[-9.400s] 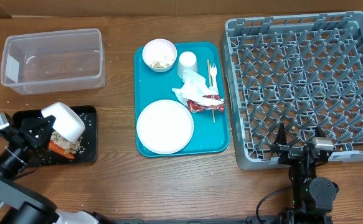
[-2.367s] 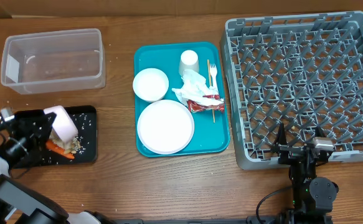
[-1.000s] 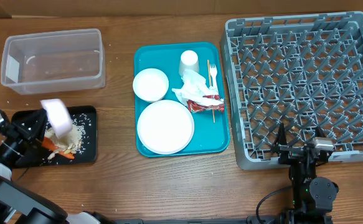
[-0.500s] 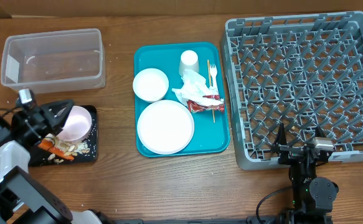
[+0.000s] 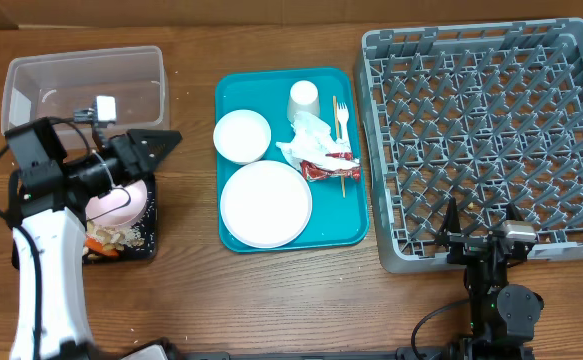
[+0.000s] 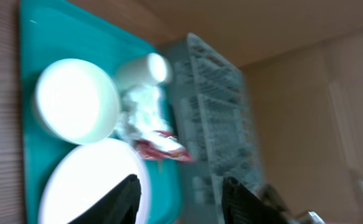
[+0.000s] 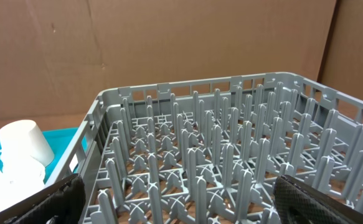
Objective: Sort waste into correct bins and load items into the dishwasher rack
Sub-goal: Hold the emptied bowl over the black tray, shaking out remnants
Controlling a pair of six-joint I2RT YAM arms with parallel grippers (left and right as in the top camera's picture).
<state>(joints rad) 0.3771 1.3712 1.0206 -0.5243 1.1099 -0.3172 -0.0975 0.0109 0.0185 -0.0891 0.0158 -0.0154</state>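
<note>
Teal plastic marks the serving tray (image 5: 349,218) in the overhead view. It carries a round white plate (image 5: 265,203), a small white bowl (image 5: 242,136), an upturned cup (image 5: 303,100), a fork (image 5: 341,118), a crumpled napkin (image 5: 309,138), a thin stick (image 5: 343,183) and a red wrapper (image 5: 323,167) whose print is too small to read. The left gripper (image 5: 159,141) hovers between the clear tub (image 5: 31,92) and the black tray (image 5: 149,238), where a second bowl (image 5: 126,205) lies beside the carrot (image 5: 95,243) and rice scraps (image 5: 121,236). The grey rack (image 5: 491,130) stands empty at the right, with the right gripper (image 5: 481,226) at its near edge.

From the left wrist, blurred, the two dark fingers (image 6: 122,202) stand partly apart with nothing between them, above the plate's edge.

From the right wrist, the jaws are spread wide and hold nothing. The rack's pegs fill the view.
</note>
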